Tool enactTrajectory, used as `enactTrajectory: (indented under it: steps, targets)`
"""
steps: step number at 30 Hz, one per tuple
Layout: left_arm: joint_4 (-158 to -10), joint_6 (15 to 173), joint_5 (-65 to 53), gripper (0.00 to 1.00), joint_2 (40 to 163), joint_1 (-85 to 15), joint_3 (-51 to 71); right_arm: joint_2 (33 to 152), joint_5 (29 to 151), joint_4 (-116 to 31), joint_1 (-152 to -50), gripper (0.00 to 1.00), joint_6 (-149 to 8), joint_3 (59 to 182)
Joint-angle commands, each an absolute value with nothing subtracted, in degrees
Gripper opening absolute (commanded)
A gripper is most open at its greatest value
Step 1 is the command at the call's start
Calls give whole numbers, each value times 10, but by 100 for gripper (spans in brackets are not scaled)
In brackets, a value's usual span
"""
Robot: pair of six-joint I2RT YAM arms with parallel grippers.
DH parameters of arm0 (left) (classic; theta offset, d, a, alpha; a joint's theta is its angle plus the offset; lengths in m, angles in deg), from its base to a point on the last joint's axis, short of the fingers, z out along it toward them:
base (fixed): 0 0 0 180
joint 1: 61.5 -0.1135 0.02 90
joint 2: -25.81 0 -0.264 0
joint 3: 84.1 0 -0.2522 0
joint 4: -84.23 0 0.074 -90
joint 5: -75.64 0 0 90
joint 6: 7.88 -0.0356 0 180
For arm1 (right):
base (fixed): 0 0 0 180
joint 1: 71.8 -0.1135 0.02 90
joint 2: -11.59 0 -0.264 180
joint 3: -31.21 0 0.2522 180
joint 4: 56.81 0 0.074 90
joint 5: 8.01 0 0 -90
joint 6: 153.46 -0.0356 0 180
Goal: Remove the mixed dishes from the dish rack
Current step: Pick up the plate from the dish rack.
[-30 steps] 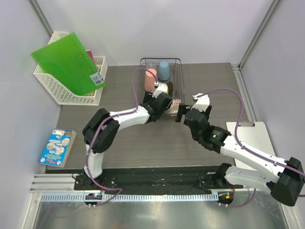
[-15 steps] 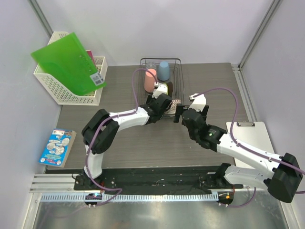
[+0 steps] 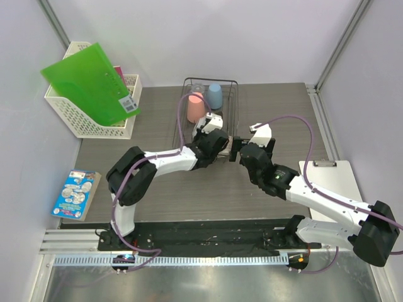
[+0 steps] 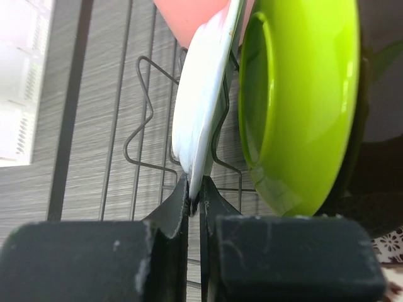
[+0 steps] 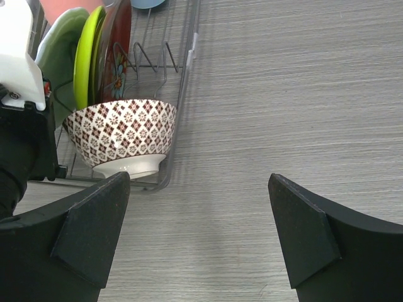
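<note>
In the left wrist view my left gripper (image 4: 196,200) is shut on the lower rim of the pale grey-white plate (image 4: 203,94), which stands on edge in the black wire dish rack (image 4: 146,119). Beside it stands the yellow-green plate (image 4: 302,107), and the pink cup (image 4: 189,12) is behind. From above, the pink cup (image 3: 196,107) and the light blue cup (image 3: 215,95) sit at the rack's (image 3: 234,100) far end. My right gripper (image 5: 198,189) is open over bare table, just right of the patterned white bowl (image 5: 119,135) and the red plate (image 5: 118,44).
A white lattice basket (image 3: 82,116) with a green folder (image 3: 91,82) stands at the back left. A small book (image 3: 74,194) lies near the left edge, and a white clipboard (image 3: 334,182) lies at the right. The left arm (image 5: 19,145) crowds the rack's near left side.
My left gripper has closed onto the pale plate's rim. My right gripper has barely moved, still near the rack's near right corner, and has stayed open.
</note>
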State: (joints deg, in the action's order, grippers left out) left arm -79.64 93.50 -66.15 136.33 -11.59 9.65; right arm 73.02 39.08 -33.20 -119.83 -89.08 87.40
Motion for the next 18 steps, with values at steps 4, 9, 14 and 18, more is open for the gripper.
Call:
enactTrajectory:
  steps: [4,9,14,18]
  targets:
    - [-881,885,-810,0,1332,-109,108,727,374,-350,-1200,96,-890,894]
    - [-952,845,-876,0,1332,-102,124,726,368,-349,-1201,97,-892,892]
    - [-1102,740,-916,0,1330,-89,153,722,361,-348,-1201,96,-888,893]
    - [-1136,706,-930,0,1324,-83,154,716,355,-346,-1201,97,-885,892]
